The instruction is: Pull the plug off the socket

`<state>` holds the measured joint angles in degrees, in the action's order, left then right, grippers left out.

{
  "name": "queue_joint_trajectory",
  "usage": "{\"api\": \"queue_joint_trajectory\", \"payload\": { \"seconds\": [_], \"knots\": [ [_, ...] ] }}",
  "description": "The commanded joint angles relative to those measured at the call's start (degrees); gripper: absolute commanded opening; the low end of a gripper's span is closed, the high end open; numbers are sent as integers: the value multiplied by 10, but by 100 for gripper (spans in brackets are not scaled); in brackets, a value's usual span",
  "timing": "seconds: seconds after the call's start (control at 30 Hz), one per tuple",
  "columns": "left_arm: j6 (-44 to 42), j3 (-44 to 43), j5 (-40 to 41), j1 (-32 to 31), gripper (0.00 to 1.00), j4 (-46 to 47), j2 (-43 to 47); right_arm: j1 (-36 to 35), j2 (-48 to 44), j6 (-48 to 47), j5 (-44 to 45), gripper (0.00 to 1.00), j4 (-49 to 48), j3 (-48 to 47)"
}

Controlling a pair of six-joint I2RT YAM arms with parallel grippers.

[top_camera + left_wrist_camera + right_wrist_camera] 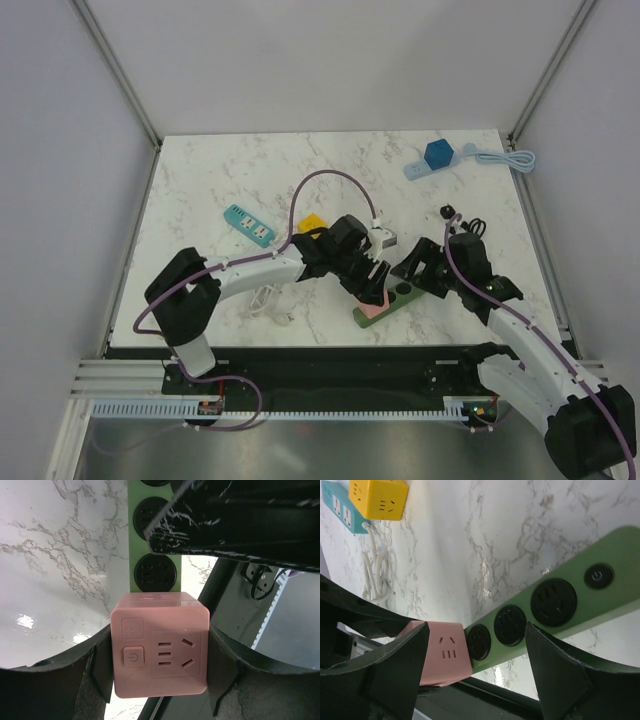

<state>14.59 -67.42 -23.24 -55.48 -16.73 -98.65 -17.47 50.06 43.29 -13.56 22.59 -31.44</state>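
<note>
While the L gripper (160, 665) is clamped on the pink plug cube (159, 630) (it sits at the end of the green strip (577, 577)), the R gripper (476, 630) hangs over the strip w/ fingers apart.

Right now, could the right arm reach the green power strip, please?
Probably yes: the right claw hangs open astride the green power strip, nothing between them; the left claw grips only the pink cube at its end.
</note>
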Motion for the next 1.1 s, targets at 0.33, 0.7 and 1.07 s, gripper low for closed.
{"api": "queue_joint_trajectory", "payload": {
  "seconds": [0.33, 0.7, 1.07],
  "knots": [
    [52, -25, -64, 25, 2, 59, 44, 0, -149, 135, 24, 88, 49, 80],
    [67, -50, -76, 25, 2, 59, 37, -1, -188, 168, 18, 85, 20, 132],
    [88, -52, -102, 26, 2, 82, 23, -1, -156, 191, 5, 76, -120, 190]
  ]
}}
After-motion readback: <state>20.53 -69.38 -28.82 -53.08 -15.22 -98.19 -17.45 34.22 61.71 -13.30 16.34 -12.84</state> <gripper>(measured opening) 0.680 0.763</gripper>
